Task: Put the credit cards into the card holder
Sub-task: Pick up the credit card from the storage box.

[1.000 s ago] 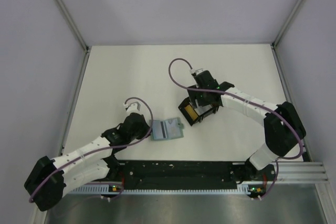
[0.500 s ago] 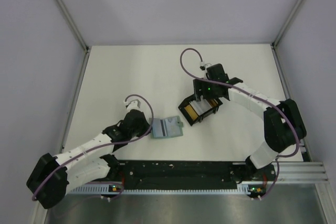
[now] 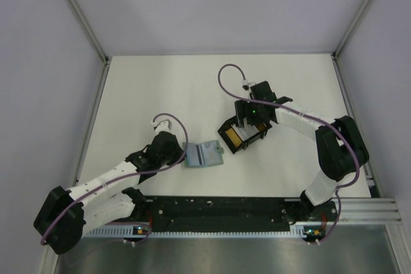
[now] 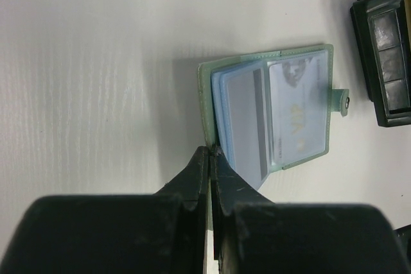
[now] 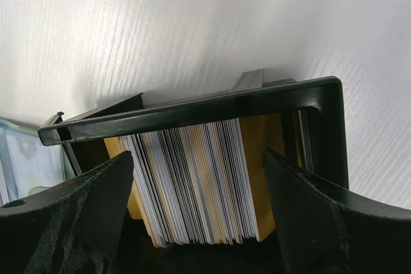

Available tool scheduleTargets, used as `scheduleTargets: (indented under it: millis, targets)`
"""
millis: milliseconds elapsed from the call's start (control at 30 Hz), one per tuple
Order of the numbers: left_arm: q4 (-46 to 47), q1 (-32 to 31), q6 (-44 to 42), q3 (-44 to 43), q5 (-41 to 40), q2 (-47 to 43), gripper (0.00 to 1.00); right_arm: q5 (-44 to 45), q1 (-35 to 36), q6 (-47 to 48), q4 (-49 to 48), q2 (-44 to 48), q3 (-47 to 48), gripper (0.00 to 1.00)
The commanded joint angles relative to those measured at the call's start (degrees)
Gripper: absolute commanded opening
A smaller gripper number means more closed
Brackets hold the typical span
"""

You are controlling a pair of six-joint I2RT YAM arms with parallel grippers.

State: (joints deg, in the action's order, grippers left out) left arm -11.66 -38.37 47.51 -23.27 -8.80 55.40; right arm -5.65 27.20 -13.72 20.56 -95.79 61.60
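Left gripper (image 4: 209, 153) is clamped shut, tips at the edge of the holder (image 4: 298, 117); can't tell if it pinches the cover. The holder lies open on the table (image 4: 96, 62), a striped card (image 4: 247, 120) in it. Further right is a box (image 5: 192, 112) of cards (image 5: 192, 190), with the right gripper (image 5: 198, 158) spread wide around the stack, gripping nothing.

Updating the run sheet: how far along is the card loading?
Done: the card holder lies open with what look like two cards sleeved, one a grey card with a dark stripe. In hand: left end effector shut on the holder's edge; right end effector open astride the credit cards in the black box, gripping none. Left: that whole stack.
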Motion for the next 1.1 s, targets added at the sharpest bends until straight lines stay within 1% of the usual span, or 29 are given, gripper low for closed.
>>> scheduleTargets:
  millis: [0, 167, 267, 467, 567, 600, 633, 667, 900, 967, 1033, 1067]
  targets:
    - [0.9, 0.4, -1.3, -2.1, 0.3, 0.5, 0.00, -4.7, -0.1, -1.9, -1.3, -0.6, -1.0, 0.81]
    - [1.5, 0.6, -1.3, -2.0, 0.7, 0.8, 0.00, -6.2, -0.1, -2.2, -1.3, 1.5, -1.2, 0.80]
    - [1.6, 0.7, -1.5, -2.2, 1.0, 0.9, 0.00, -6.8, -0.1, -2.3, -1.2, 2.7, -1.1, 0.77]
    - [1.9, 0.8, -1.6, -2.2, 1.2, 1.2, 0.00, -8.1, -0.1, -2.8, -1.0, 3.7, -1.7, 0.67]
    - [2.1, 0.8, -1.6, -2.0, 1.3, 1.2, 0.00, -8.1, -0.1, -2.9, -1.0, 4.1, -2.4, 0.59]
    - [2.0, 0.8, -1.8, -2.0, 1.4, 1.2, 0.00, -8.0, -0.1, -3.0, -0.9, 4.3, -2.7, 0.53]
    - [2.0, 0.9, -1.8, -2.0, 1.4, 1.2, 0.00, -8.0, 0.0, -3.0, -0.9, 4.6, -2.8, 0.51]
    - [2.1, 0.8, -1.7, -1.9, 1.4, 1.2, 0.00, -8.0, -0.1, -3.1, -0.9, 4.6, -2.9, 0.47]
    - [2.4, 0.9, -1.6, -1.8, 1.7, 1.2, 0.00, -7.8, -0.1, -3.2, -0.8, 5.1, -3.1, 0.32]
    - [2.6, 1.0, -1.5, -1.7, 1.9, 1.2, 0.00, -8.1, -0.1, -3.2, -0.8, 5.1, -3.0, 0.22]
    - [2.7, 1.0, -1.5, -1.7, 1.9, 1.2, 0.00, -8.1, -0.1, -3.1, -0.8, 5.2, -3.1, 0.20]
    - [3.0, 1.1, -1.5, -1.7, 1.9, 1.2, 0.00, -8.2, -0.1, -3.2, -0.8, 5.1, -3.0, 0.17]
